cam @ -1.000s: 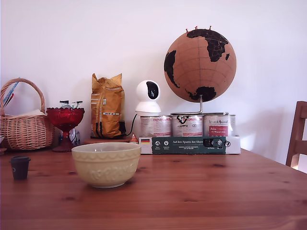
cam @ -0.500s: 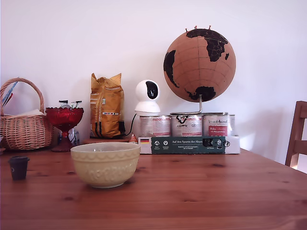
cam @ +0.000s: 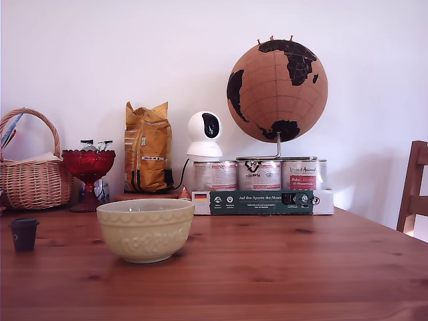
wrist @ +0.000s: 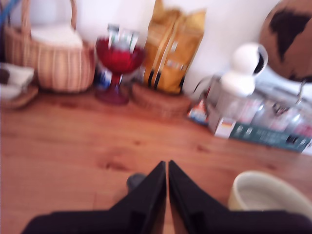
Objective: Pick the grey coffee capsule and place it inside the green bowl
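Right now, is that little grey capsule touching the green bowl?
Apart. The exterior view shows bare table between the grey coffee capsule and the green bowl.

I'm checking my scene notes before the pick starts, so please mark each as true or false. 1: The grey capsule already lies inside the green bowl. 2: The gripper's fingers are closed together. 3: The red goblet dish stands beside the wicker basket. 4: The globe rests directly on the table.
1. False. The grey coffee capsule stands on the wooden table, apart from the green bowl, at the exterior view's left.
2. True. In the wrist view the gripper shows its fingers pressed together with nothing between them.
3. True. The red goblet dish stands next to the wicker basket.
4. False. The globe sits on top of the tins.
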Tool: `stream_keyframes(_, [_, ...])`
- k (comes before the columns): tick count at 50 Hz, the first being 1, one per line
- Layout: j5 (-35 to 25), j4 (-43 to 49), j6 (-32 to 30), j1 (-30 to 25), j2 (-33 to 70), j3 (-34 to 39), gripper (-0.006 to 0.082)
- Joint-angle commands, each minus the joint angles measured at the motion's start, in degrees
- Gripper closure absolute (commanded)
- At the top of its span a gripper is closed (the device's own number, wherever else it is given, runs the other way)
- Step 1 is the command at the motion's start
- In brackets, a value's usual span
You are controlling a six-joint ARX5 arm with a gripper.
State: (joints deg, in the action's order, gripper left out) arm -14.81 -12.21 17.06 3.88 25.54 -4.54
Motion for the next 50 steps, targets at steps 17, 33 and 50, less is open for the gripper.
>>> stream_keyframes(17, [-1.3, -5.7, -10.1, -5.5, 37.1, -13.9, 0.0228])
stream_keyframes(33, [0.7, -2.1, -14.8, -5.9, 50.8, -23.9, 0.0137])
stream_keyframes(50, [2.6, 4.6, -18.6, -6.1, 59.3, -32.2, 0.0112])
